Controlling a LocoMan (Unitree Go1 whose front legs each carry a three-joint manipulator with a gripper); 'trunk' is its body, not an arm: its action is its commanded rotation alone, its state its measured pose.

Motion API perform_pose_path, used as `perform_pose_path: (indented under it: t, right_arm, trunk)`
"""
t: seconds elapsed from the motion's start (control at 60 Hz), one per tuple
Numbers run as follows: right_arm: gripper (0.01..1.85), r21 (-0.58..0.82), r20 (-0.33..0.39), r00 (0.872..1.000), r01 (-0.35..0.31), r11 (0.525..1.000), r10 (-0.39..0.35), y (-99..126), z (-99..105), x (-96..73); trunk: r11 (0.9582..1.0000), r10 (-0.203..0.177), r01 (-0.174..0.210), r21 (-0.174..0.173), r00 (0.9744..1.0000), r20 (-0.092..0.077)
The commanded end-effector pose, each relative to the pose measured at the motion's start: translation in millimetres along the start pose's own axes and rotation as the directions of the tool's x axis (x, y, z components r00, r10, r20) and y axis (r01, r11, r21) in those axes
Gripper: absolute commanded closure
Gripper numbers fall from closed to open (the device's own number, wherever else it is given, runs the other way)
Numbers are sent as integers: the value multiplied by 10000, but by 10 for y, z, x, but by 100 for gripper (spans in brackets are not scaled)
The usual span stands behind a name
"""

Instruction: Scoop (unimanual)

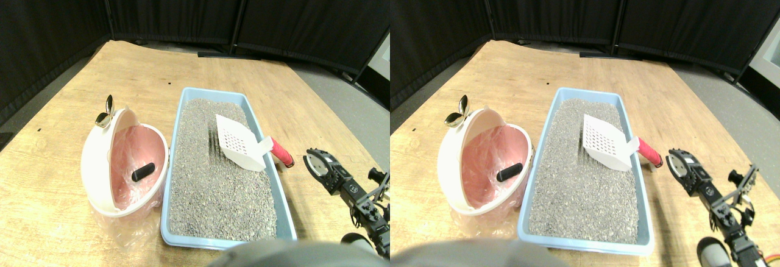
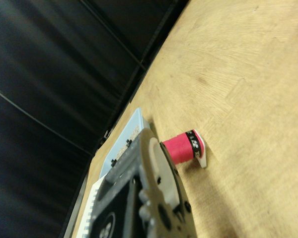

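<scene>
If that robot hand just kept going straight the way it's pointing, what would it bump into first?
Most likely the red handle of the white scoop, which sticks out over the blue litter tray's edge right ahead of the hand. Depth is hard to judge, so it might pass alongside.

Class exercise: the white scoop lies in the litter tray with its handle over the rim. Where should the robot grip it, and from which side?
Probably the red wrapped handle of the scoop: it juts past the blue litter tray rim toward the right tool, clear of the litter. Come from the tray's right side; the slotted blade looks too broad and flat to grip.
</scene>
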Motion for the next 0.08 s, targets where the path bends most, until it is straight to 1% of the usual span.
perform_pose_path:
  t: [0.017,0.083]
  right_arm:
    - [180,-31,315,9988,-363,9993,363,106,57,-14]
    - [180,43,370,9987,-363,9993,361,115,47,-18]
  trunk:
    - [9998,-135,139,-126,9995,272]
    - [9998,-122,126,-130,9995,279]
